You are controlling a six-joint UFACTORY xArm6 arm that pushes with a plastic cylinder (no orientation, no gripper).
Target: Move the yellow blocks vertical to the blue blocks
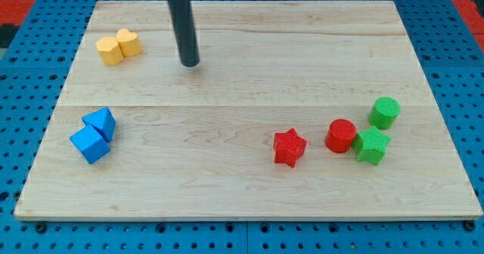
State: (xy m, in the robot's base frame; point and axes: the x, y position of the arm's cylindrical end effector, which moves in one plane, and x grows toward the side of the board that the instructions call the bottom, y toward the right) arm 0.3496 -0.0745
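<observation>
Two yellow blocks touch each other at the board's upper left: one point(110, 51) on the left and one point(129, 42) just right of it and slightly higher. Two blue blocks touch at the lower left: a blue cube point(90, 144) and a blue block point(100, 122) above and right of it. The yellow pair lies above the blue pair, a little to the right. My tip point(190, 62) rests on the board to the right of the yellow blocks, apart from them.
A red star point(289, 147), a red cylinder point(341, 135), a green star point(371, 146) and a green cylinder point(385, 112) sit at the lower right. The wooden board point(242, 193) lies on a blue pegboard.
</observation>
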